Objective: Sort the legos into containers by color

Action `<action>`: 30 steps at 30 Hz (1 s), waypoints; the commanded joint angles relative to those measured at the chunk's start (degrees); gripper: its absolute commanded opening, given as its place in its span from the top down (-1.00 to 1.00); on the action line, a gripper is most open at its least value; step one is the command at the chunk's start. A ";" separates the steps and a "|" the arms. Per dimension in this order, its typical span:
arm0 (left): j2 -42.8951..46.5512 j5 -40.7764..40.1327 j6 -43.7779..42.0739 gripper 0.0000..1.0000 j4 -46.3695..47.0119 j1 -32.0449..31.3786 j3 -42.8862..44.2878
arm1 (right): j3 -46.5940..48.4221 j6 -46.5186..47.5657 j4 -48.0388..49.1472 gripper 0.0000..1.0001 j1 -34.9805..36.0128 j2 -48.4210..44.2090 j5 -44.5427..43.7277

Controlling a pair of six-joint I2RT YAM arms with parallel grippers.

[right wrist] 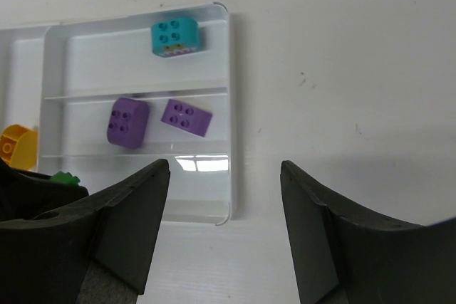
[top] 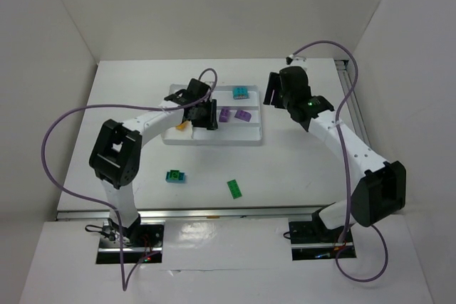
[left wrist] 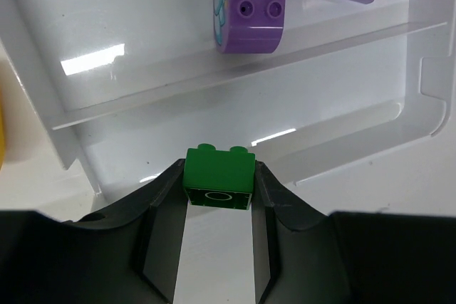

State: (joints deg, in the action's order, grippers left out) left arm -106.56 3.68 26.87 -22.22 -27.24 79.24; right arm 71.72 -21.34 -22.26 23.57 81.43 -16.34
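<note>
Green and two-studded, the brick (left wrist: 219,178) is clamped in the left pincer (left wrist: 217,184), long axis across the jaws and roughly along the nearest long section (left wrist: 178,129) of the tray (left wrist: 427,105), just ahead; purple bricks (left wrist: 246,5) are seen one section farther. This grip is hidden in the top view, where a loose green brick (top: 234,189) is shown on the desk (top: 299,169). The right pincer (right wrist: 225,169) is spread wide beside the tray.

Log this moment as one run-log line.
left gripper: shut on green brick, over tray | right gripper: open, empty, beside tray | table: teal lego, loose green lego
</note>
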 commanded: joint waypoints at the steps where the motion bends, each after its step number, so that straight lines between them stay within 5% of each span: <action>1: -0.66 -3.49 -1.38 0.33 -0.89 -1.93 2.85 | -1.50 0.33 -3.13 -0.41 -1.68 -2.33 -1.24; 2: -0.66 -4.12 -1.38 0.10 -1.59 -2.63 2.85 | -2.11 0.34 -3.14 -0.41 -1.69 -2.33 -1.24; 6: -0.67 -5.53 -0.86 0.04 -3.09 -3.86 3.46 | -2.11 0.86 -3.75 -0.41 -2.22 -2.85 -1.24; 8: -0.05 -6.93 -0.24 -0.34 -4.58 -3.87 3.46 | -2.64 0.86 -3.75 -0.44 -2.22 -2.85 -1.24; 12: 3.28 -8.69 -0.24 -0.65 -5.29 -5.09 2.85 | -3.16 0.86 -3.75 -0.44 -2.22 -2.85 -0.71; 20: 10.75 -16.22 3.00 -0.50 -8.62 -5.10 -0.22 | -4.48 0.86 -2.09 -0.44 -2.22 -3.02 2.09; 30: 29.30 -22.76 18.18 -0.58 -21.28 -5.10 -17.71 | -10.37 0.25 -1.81 -0.46 3.75 -4.52 6.67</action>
State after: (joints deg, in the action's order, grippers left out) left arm -79.75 -16.43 36.91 -36.03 -32.08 65.47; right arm 62.92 -21.15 -24.60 24.27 78.89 -10.15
